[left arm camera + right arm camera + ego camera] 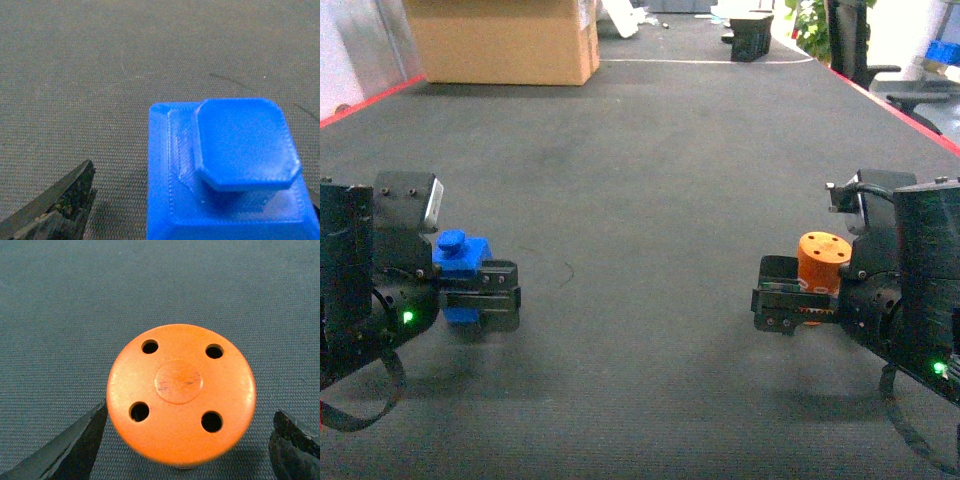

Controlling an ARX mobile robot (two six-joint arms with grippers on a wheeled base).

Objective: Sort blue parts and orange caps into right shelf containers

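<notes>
The blue part (227,170) runs off the bottom edge of the left wrist view, and only one dark finger (55,210) shows, at lower left. In the right wrist view the orange cap (181,395) hides its own sides, so any print cannot be read. In the head view, both arms are cut by the side edges, and the cardboard box (505,40) by the top.
</notes>
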